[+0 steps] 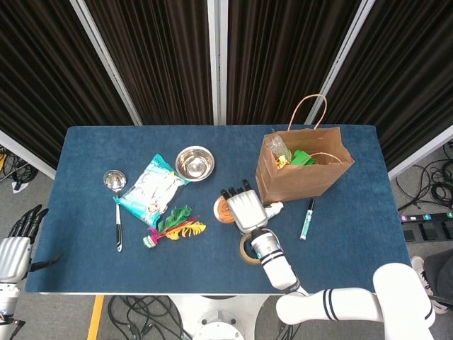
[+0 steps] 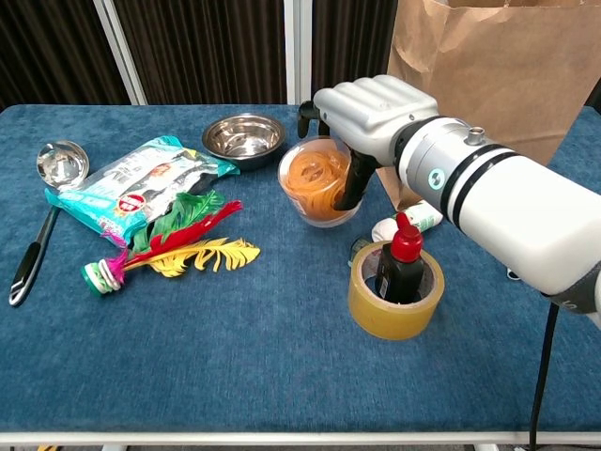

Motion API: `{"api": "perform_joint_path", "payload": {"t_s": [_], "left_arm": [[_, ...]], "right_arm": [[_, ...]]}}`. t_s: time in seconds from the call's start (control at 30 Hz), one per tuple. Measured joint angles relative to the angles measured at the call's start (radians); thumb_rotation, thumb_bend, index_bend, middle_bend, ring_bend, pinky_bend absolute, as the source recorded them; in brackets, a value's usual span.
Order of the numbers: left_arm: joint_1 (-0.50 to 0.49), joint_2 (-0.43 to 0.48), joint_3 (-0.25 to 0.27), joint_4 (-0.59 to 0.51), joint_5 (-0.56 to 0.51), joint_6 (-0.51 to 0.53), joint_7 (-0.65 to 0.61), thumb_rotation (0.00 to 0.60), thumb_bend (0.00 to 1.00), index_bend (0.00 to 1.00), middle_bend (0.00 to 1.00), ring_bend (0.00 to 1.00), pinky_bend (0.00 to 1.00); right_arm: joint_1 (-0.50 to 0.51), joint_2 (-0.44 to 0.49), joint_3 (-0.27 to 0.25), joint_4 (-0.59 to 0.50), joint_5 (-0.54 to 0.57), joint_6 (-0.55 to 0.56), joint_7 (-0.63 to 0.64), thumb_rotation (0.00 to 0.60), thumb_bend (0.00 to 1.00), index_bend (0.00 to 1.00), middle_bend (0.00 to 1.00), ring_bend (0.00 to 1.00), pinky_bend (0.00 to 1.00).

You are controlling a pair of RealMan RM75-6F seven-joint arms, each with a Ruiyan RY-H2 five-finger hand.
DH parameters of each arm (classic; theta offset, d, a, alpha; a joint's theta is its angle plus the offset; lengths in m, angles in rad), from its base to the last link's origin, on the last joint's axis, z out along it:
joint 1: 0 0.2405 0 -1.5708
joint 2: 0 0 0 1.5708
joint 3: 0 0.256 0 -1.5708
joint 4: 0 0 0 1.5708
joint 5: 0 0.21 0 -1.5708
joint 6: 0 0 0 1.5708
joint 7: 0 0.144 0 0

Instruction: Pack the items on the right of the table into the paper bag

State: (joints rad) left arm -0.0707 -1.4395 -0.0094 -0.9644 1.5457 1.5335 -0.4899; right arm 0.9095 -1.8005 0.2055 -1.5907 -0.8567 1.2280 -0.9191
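My right hand point(image 2: 374, 117) point(image 1: 246, 209) grips a clear cup of orange rubber bands point(image 2: 319, 181) point(image 1: 224, 210), lifted off the table and tilted. The brown paper bag point(image 1: 301, 170) point(image 2: 488, 75) stands open just right of it, with green items inside. Below the hand, a roll of yellow tape point(image 2: 394, 293) point(image 1: 245, 249) lies flat with a dark red-capped bottle point(image 2: 402, 258) standing in its hole. A small white bottle point(image 2: 406, 223) point(image 1: 272, 210) lies by the bag's foot. A marker pen point(image 1: 307, 219) lies right of that. My left hand point(image 1: 15, 237) hangs off the table's left edge, fingers spread.
On the left half of the table lie a steel bowl point(image 1: 195, 163) point(image 2: 243, 137), a teal snack packet point(image 1: 151, 190) point(image 2: 136, 183), a ladle point(image 1: 115, 205) point(image 2: 42, 207) and a feather shuttlecock point(image 1: 173, 225) point(image 2: 174, 246).
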Motion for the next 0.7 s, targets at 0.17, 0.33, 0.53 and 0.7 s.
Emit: {"api": "perform_joint_path", "payload": {"t_s": [0.17,0.33,0.53,0.7], "left_arm": [[0.001,0.001,0.000,-0.002,0.001,0.003,0.000,0.600,0.17,0.10,0.12,0.02,0.15],[0.000,0.003,0.001,-0.006,0.002,0.003,0.005,0.600,0.17,0.10,0.12,0.02,0.15],[-0.012,-0.007,-0.005,0.006,-0.001,-0.013,0.007,0.600,0.17,0.10,0.12,0.02,0.15],[-0.021,-0.016,-0.009,0.016,-0.003,-0.022,0.006,0.600,0.17,0.10,0.12,0.02,0.15]], "right_arm": [[0.000,0.011,0.009,-0.017,-0.025,0.006,0.005,0.600,0.07,0.26,0.47,0.40,0.19],[-0.002,0.036,0.016,-0.060,-0.070,0.027,0.004,0.600,0.07,0.26,0.47,0.40,0.19],[0.001,0.090,0.050,-0.144,-0.167,0.075,0.002,0.600,0.08,0.27,0.47,0.40,0.19],[0.008,0.156,0.114,-0.232,-0.240,0.129,-0.023,0.600,0.08,0.27,0.47,0.40,0.19]]}}
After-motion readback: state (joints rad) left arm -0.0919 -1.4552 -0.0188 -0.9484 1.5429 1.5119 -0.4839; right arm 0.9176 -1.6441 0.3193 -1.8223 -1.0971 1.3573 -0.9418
